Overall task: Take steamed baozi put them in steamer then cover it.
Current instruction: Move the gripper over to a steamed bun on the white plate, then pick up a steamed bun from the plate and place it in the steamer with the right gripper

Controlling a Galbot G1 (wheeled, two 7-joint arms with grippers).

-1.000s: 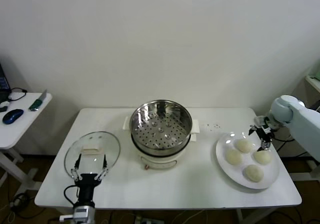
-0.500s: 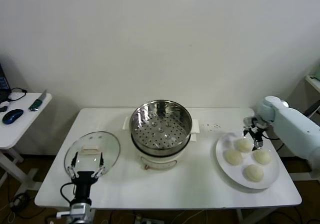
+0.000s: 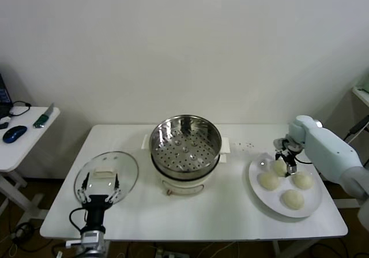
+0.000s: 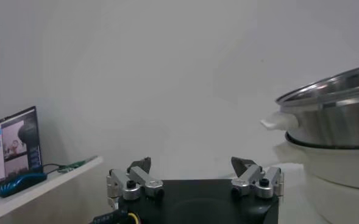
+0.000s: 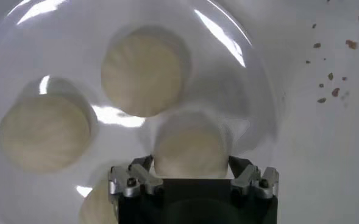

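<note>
The steamer (image 3: 185,145) is a shiny perforated steel basket on a white pot base at the table's middle, and it is empty. It also shows in the left wrist view (image 4: 334,112). Four cream baozi lie on a white plate (image 3: 253,174) at the right. My right gripper (image 3: 286,158) is open and low over the far baozi (image 3: 280,167). In the right wrist view the gripper (image 5: 190,165) has its fingers on either side of that baozi (image 5: 190,146). My left gripper (image 3: 98,187) is open and empty at the near edge of the clear glass lid (image 3: 106,171).
Three other baozi (image 5: 144,72) lie close by on the plate (image 5: 57,42). Dark crumbs (image 3: 248,145) dot the table behind the plate. A side table (image 3: 17,148) with a blue mouse stands at far left. The table's front edge is near my left gripper.
My right gripper moved left from the plate's far right edge and now sits over the far baozi. My left gripper shifted slightly toward the lid.
</note>
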